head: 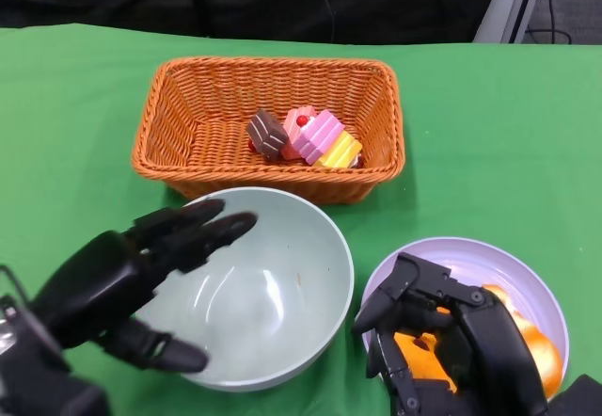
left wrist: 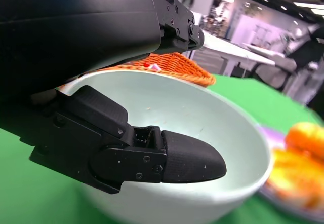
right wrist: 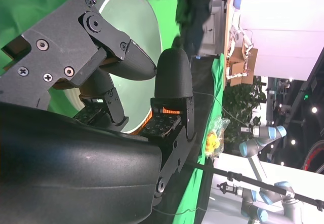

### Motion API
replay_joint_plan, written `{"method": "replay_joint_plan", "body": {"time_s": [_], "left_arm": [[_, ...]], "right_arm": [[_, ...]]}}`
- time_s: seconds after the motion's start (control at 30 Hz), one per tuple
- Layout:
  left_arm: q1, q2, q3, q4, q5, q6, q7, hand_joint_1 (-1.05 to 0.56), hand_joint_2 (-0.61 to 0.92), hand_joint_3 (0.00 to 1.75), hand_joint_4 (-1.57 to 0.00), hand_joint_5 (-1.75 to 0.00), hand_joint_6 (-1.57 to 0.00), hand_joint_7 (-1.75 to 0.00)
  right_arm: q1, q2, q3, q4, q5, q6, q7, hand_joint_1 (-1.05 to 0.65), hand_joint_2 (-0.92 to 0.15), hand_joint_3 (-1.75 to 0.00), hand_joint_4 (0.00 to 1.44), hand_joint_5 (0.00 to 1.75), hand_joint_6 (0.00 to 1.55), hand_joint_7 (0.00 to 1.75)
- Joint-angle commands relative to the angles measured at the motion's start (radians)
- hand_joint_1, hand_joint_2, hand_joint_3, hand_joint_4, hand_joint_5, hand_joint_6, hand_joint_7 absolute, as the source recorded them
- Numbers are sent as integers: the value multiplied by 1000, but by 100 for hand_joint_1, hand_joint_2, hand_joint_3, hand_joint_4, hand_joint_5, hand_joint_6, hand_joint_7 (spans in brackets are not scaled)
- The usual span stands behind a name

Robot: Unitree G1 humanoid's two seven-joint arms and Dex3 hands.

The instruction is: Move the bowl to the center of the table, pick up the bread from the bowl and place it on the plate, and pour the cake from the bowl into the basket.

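The pale green bowl (head: pixel 273 294) stands upright and empty in the middle, just in front of the orange wicker basket (head: pixel 169 124). Several cake pieces (head: pixel 306 138) lie inside the basket. My left hand (head: pixel 132 280) is at the bowl's left rim, fingers (left wrist: pixel 126 11) and thumb spread above the rim, not gripping it. The bowl (left wrist: pixel 202 117) fills the left wrist view. Orange bread (head: pixel 531 345) lies on the lilac plate (head: pixel 470 251) at lower right. My right hand (head: pixel 442 341) hovers over it with loosely bent fingers (right wrist: pixel 172 77), hiding part of the bread.
Green cloth (head: pixel 499 124) covers the table, with bare cloth right of the basket and at far left. The bowl nearly touches the basket's front wall and the plate's left edge. Dark background lies beyond the far table edge.
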Motion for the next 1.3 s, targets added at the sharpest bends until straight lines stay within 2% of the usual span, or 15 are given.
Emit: {"method": "replay_joint_plan", "body": {"time_s": [0.03, 0.07, 0.1, 0.17, 0.2, 0.23, 0.27, 0.3, 0.33, 0.4, 0.43, 0.5, 0.83, 1.1, 1.3], "left_arm": [[189, -121, 235, -399, -1217, 865, -740, -75, 92, 24, -44, -14, -38, -5], [207, -132, 232, -429, -1243, 897, -715, -72, 92, 22, -46, -14, -41, -5], [220, -139, 231, -451, -1258, 918, -697, -50, 92, 15, -70, -24, -66, -11], [251, -153, 212, -483, -1240, 919, -670, -38, 92, 10, -83, -28, -81, -11], [265, -159, 197, -485, -1203, 894, -673, -28, 92, 11, -93, -48, -95, -16], [276, -163, 190, -488, -1178, 881, -678, -21, 92, 14, -89, -86, -107, -22], [281, -164, 177, -476, -1127, 842, -699, -19, 92, 15, -87, -101, -110, -24], [283, -160, 171, -466, -1084, 814, -718, -16, 92, 23, -87, -118, -110, -45], [286, -159, 172, -464, -1057, 804, -733, -12, 88, 36, -87, -133, -99, -81], [295, -172, 185, -466, -972, 752, -748, -12, 78, 61, -83, -151, -85, -115], [299, -183, 199, -468, -942, 741, -762, -15, 74, 74, -79, -161, -77, -132], [296, -205, 220, -451, -887, 702, -809, -19, 73, 80, -73, -170, -70, -144], [261, -257, 304, -446, -725, 635, -903, -21, 74, 74, -71, -170, -74, -136], [271, -272, 355, -503, -731, 694, -923, -25, 78, 70, -71, -171, -71, -141], [282, -257, 388, -658, -738, 815, -889, -27, 81, 63, -73, -170, -70, -144]], "right_arm": [[23, -18, -28, -26, 24, -15, 3, -4, -40, -140, 84, 166, 76, 139], [27, -22, -30, -32, 33, -9, 9, -4, -40, -140, 84, 166, 76, 139], [29, -25, -31, -37, 40, -4, 15, -4, -40, -140, 83, 166, 75, 139], [38, -30, -33, -55, 53, 10, 22, -5, -41, -140, 83, 166, 75, 139], [43, -33, -35, -63, 56, 13, 23, -4, -41, -139, 83, 166, 75, 139], [46, -35, -36, -69, 58, 15, 25, -3, -41, -139, 82, 166, 75, 139], [50, -40, -41, -69, 58, 2, 28, -3, -41, -138, 82, 166, 75, 139], [52, -46, -47, -68, 59, -9, 32, -3, -41, -138, 82, 166, 75, 139], [54, -49, -51, -69, 59, -16, 37, -4, -41, -137, 81, 166, 75, 139], [61, -59, -61, -91, 74, -2, 49, -5, -43, -135, 80, 165, 74, 139], [64, -62, -64, -101, 80, 7, 54, -6, -44, -132, 80, 165, 74, 140], [66, -71, -71, -118, 93, 25, 62, -5, -45, -130, 80, 165, 73, 140], [27, -83, -79, -232, 125, 181, 70, -8, -47, -125, 79, 163, 73, 137], [10, -70, -63, -303, 123, 261, 54, -9, -47, -127, 78, 165, 73, 137], [-14, -80, -59, -422, 143, 376, 49, -11, -48, -123, 76, 164, 72, 134]]}}
